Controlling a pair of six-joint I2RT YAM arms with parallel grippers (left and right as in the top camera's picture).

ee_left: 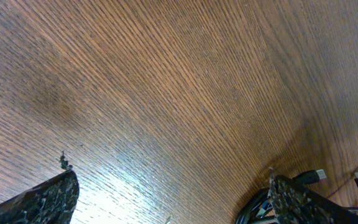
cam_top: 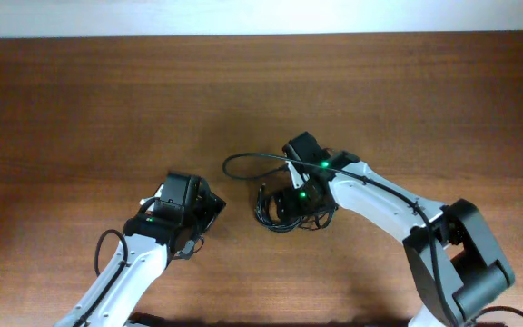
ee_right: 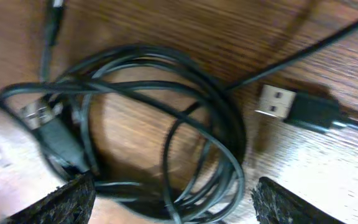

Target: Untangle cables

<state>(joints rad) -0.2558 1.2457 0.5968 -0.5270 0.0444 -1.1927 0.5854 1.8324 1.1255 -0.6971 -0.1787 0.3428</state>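
Brown wooden table, viewed from above and from both wrists. The black cables lie bunched in a loose coil near the middle of the surface, slightly toward the arms' edge. The right gripper hangs over the coil with its fingers apart, straddling it and clamping nothing, probably to pick a strand. The left gripper, spread wide over bare wood just beside the bunch, appears ready to take a second strand. One flat plug lies clear; another is blurred. From above, the right arm hides much of the bunch, and which strand crosses over which cannot be told.
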